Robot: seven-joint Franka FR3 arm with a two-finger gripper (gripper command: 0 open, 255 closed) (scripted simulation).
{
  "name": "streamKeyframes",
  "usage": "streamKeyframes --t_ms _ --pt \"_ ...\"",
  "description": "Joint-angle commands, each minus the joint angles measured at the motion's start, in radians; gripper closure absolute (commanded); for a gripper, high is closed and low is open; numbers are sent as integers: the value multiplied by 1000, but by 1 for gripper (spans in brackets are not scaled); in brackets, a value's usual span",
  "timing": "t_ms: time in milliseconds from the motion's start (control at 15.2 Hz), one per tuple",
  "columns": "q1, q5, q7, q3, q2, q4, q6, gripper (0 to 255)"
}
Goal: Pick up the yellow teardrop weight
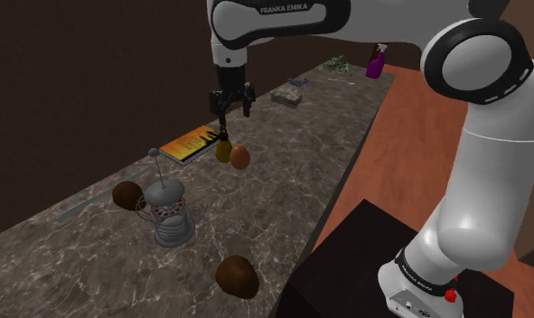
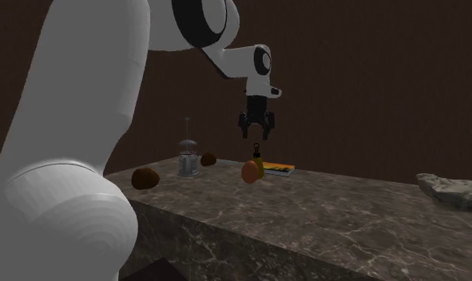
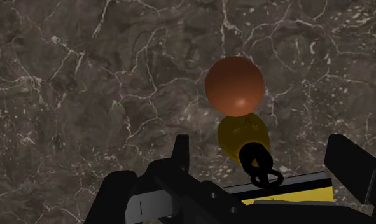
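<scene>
Gripper [image 1: 230,107]: fingers spread, nothing held. Pos.: directly above yellow teardrop weight [image 1: 222,150], tips apart from its black top ring. Weight: upright on dark marble counter [image 1: 292,181], just beside orange-brown ball [image 1: 240,156]; contact btwn the two cannot be told. Near edge of orange-yellow book [image 1: 191,144].

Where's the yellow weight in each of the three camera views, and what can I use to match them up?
Shoulder view: the yellow weight stands on the counter, left of centre, just below the end effector.
Second exterior view: yellow weight near the middle, partly behind the orange ball.
Wrist view: yellow weight between the orange ball and the book.
Shared landmark: the orange ball right beside it.
</scene>
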Motion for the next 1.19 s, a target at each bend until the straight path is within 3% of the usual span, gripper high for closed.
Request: streamKeyframes --t_ms 0,132,726,792,1122 --pt "22 -20 23 1 97 121 -26 0" --pt "36 -31 31 -1 160 207 -51 0" --pt "30 -31 32 -3 157 101 52 0" --pt "30 -31 32 -3 157 102 52 255" --pt "30 -31 32 -3 157 103 50 255"
